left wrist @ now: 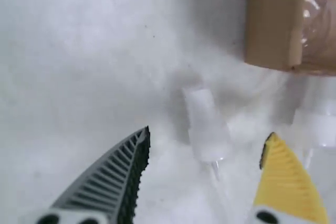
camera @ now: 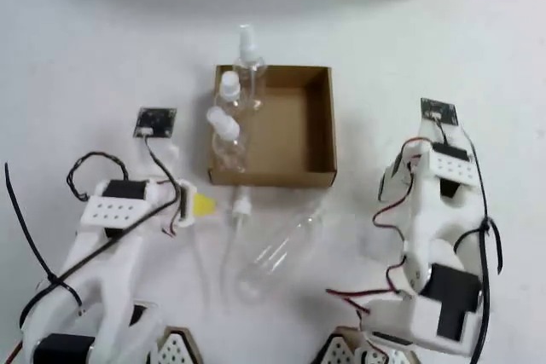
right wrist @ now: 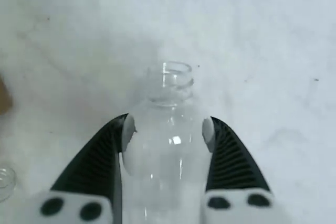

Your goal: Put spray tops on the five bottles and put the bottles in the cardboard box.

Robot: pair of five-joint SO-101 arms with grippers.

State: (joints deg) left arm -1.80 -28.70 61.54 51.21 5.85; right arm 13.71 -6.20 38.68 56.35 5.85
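In the left wrist view a white spray top (left wrist: 202, 129) with its thin tube lies on the table between the fingers of my open left gripper (left wrist: 207, 136); nothing is held. A second spray top (left wrist: 317, 127) lies just outside the yellow finger (camera: 203, 205), toward the cardboard box (camera: 314, 125). In the right wrist view my right gripper (right wrist: 168, 123) is shut on a clear bottle (right wrist: 176, 85) with a bare neck. Three capped bottles (camera: 229, 117) rest along the box's left side. An uncapped bottle (camera: 286, 245) lies in front of the box.
The right arm (camera: 435, 210) stands right of the box and the left arm (camera: 119, 210) to its left front. The loose spray top (camera: 241, 206) lies near the box's front wall. Another bare bottle neck (right wrist: 5, 182) shows beside the right gripper.
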